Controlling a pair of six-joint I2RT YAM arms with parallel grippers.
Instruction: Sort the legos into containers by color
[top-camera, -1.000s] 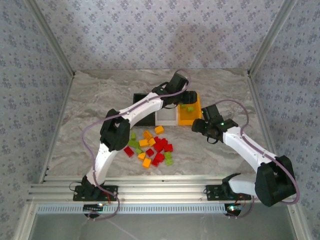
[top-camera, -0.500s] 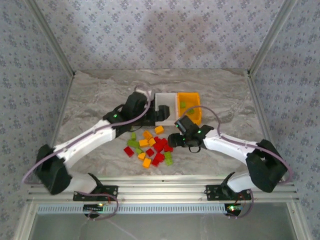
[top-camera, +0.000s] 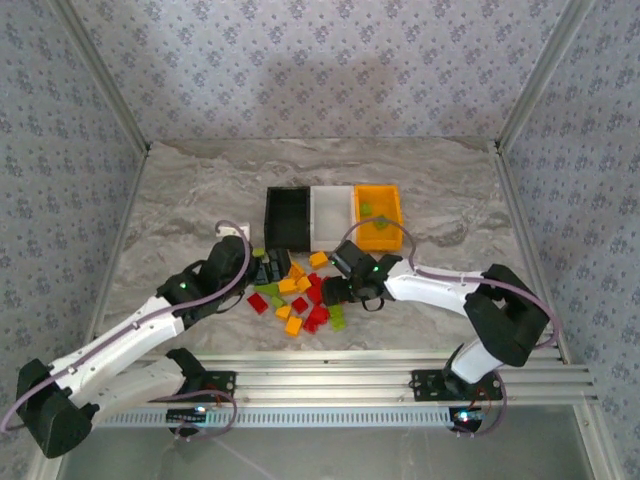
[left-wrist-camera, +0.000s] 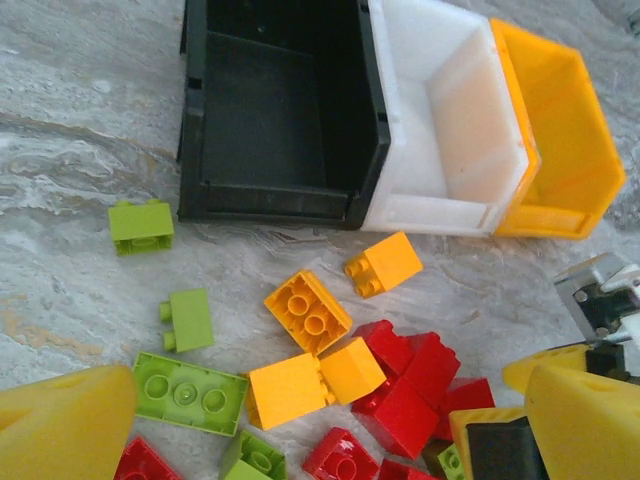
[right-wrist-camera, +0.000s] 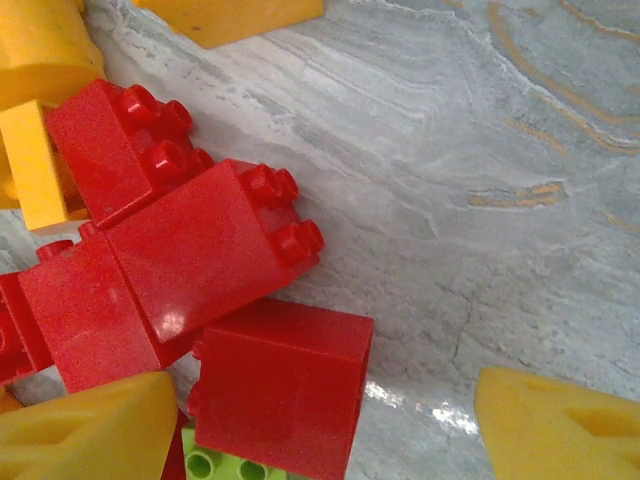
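The legos (top-camera: 300, 295) lie in a loose pile of red, orange and light green bricks in front of the containers, a black bin (top-camera: 287, 218), a white bin (top-camera: 332, 218) and an orange bin (top-camera: 378, 228) joined in a row. A green brick (top-camera: 367, 209) lies in the orange bin. My left gripper (top-camera: 272, 270) hangs open at the pile's left side; its wrist view shows orange bricks (left-wrist-camera: 300, 380) and red bricks (left-wrist-camera: 415, 385) between the yellow fingers (left-wrist-camera: 60, 420). My right gripper (top-camera: 332, 290) stands open over the pile's right side, a red brick (right-wrist-camera: 280, 385) beside its left finger (right-wrist-camera: 90, 430).
Both arms reach in from the near edge and meet at the pile, their grippers a few bricks apart. My right gripper's tip (left-wrist-camera: 600, 300) appears at the right of the left wrist view. Bare marble table (top-camera: 450, 180) surrounds the bins; patterned walls enclose it.
My left arm swung back from over the bins to the pile's left side and its jaws opened wide. My right gripper moved from beside the orange bin down onto the pile.
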